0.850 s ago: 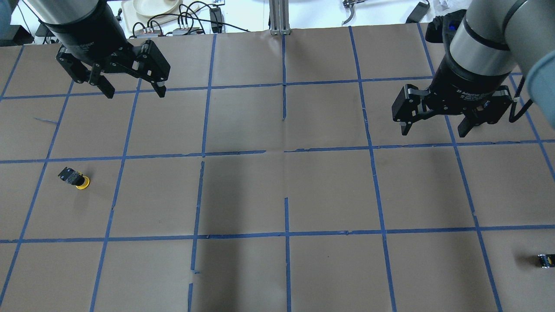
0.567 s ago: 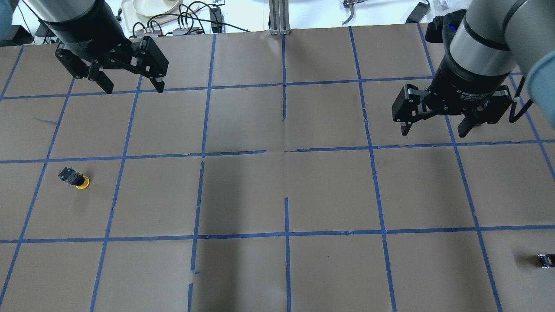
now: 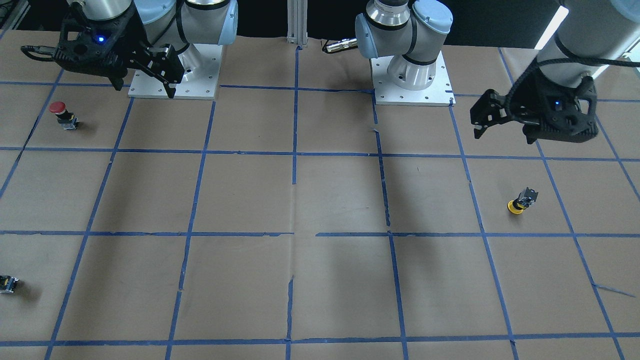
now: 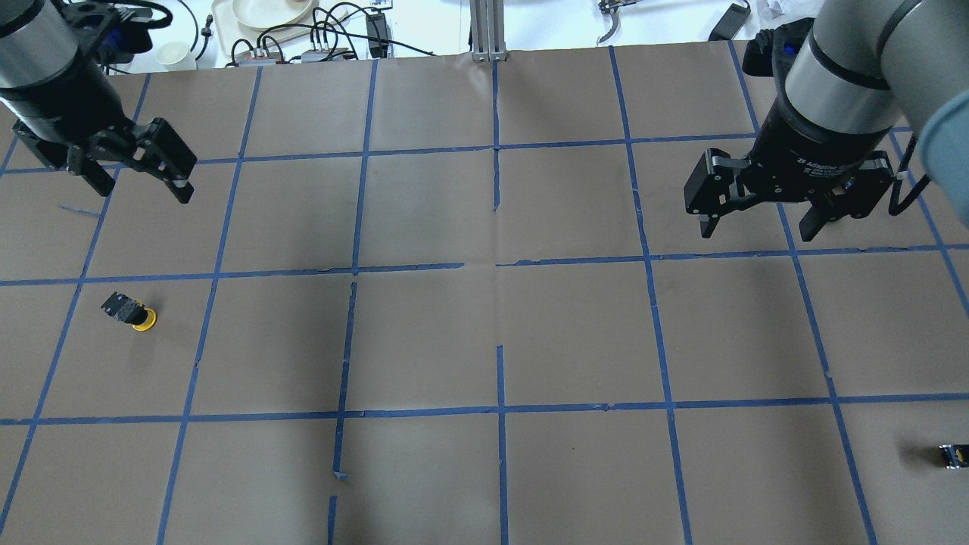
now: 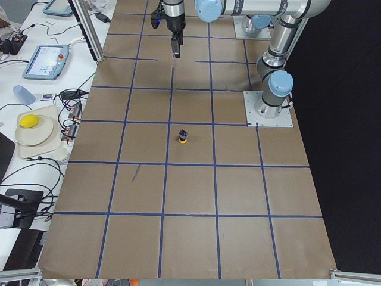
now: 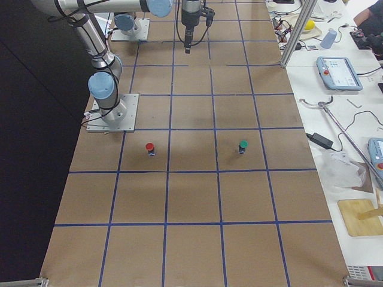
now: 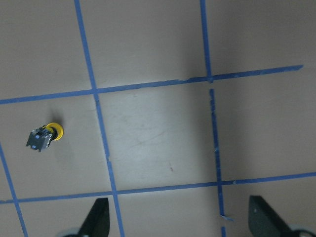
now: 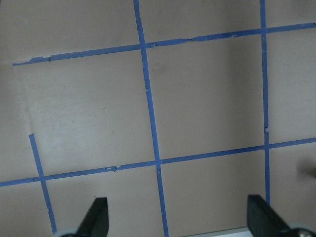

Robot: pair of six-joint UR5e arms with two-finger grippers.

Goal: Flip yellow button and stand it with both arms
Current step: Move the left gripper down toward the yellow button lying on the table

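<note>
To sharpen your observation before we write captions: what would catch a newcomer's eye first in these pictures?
Two black grippers, left and right, hang open above a brown table gridded with blue tape. On the left arm's side, a small yellow button sits alone in a square. A red button stands on the right arm's side.

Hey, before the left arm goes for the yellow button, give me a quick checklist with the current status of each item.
1. Open left end effector: ok.
2. Open right end effector: ok.
3. Left wrist view shows yellow button: ok.
4. Centering of left end effector over yellow button: not ok, the button sits off to the side.
5. Upright yellow button: not ok, cap low, body tilted up.
</note>
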